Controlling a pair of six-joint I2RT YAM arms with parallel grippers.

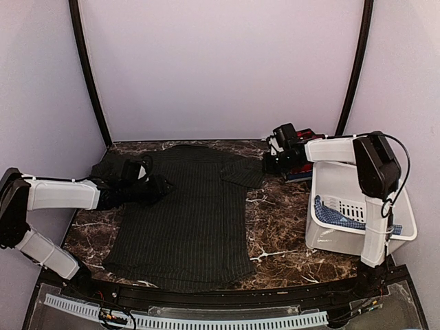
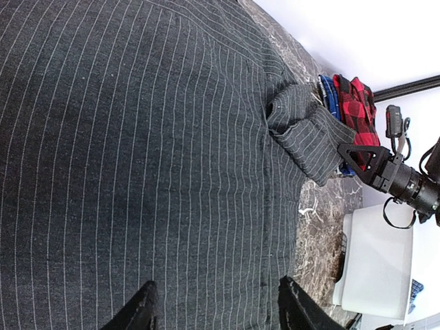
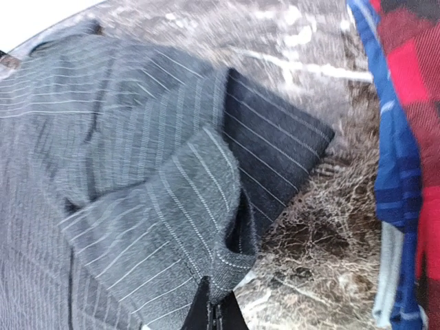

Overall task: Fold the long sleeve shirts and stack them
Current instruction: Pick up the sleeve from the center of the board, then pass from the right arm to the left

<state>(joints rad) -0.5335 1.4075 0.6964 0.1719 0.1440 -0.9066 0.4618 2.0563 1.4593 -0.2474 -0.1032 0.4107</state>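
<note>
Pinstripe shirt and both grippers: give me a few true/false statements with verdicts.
1. The pinstripe shirt lies spread on the table. True.
2. The right gripper hangs open above the white bin. False: it is shut on the edge of the shirt's folded sleeve, away from the bin.
3. The left gripper is open over the shirt's body, holding nothing. True.
4. The plaid shirt lies inside the bin. False: it lies on the table near the far edge, beside the bin. The bin holds a blue cloth.
</note>
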